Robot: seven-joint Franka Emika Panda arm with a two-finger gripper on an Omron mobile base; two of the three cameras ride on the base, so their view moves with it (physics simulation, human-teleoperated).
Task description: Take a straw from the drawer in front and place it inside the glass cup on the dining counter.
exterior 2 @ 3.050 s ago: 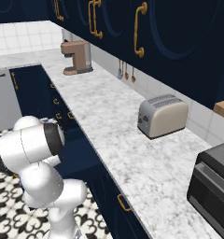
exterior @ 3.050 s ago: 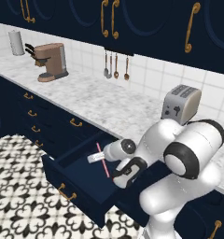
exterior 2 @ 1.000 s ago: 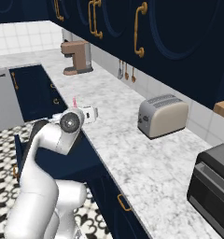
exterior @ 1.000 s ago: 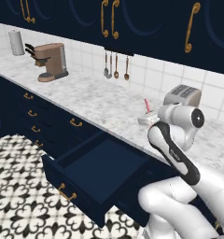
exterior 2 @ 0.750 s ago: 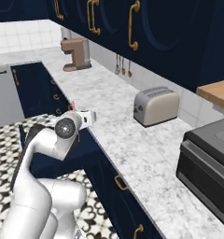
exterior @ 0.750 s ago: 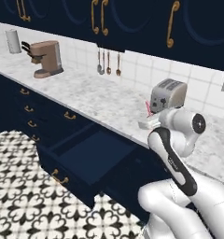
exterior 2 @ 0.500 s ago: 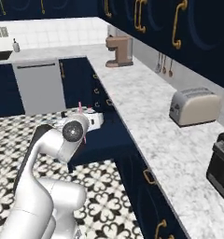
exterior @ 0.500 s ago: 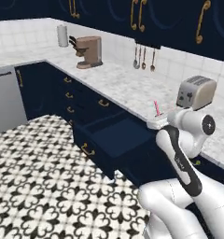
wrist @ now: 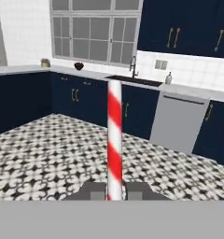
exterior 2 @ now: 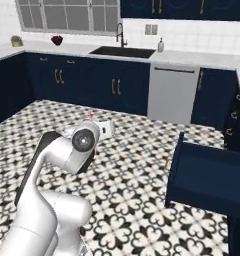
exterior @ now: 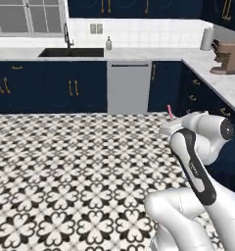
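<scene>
A thin straight straw (wrist: 114,140) banded in red and white spirals was seen, pink-red from the base views. The wide shallow drawer (exterior 2: 207,177) was rendered navy-blue, as were the base cabinets (exterior: 46,88) with brass handles. The tiled floor (exterior: 65,171) was patterned in black-and-white floral motifs. The flat dishwasher front (exterior 2: 172,95) was coloured grey.

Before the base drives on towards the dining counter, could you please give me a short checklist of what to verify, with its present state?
1. Straw held in the gripper: ok; the fingers are shut on its middle.
2. Straw orientation: ok; it rises straight from between the fingers in the hand view.
3. Straw tip clear of the arm: ok; it pokes up above the wrist.
4. Drawer closed: not ok; it stands pulled out in the right base view.
5. Floor ahead free of obstacles: ok.
6. Glass cup and dining counter located: cannot tell.
</scene>
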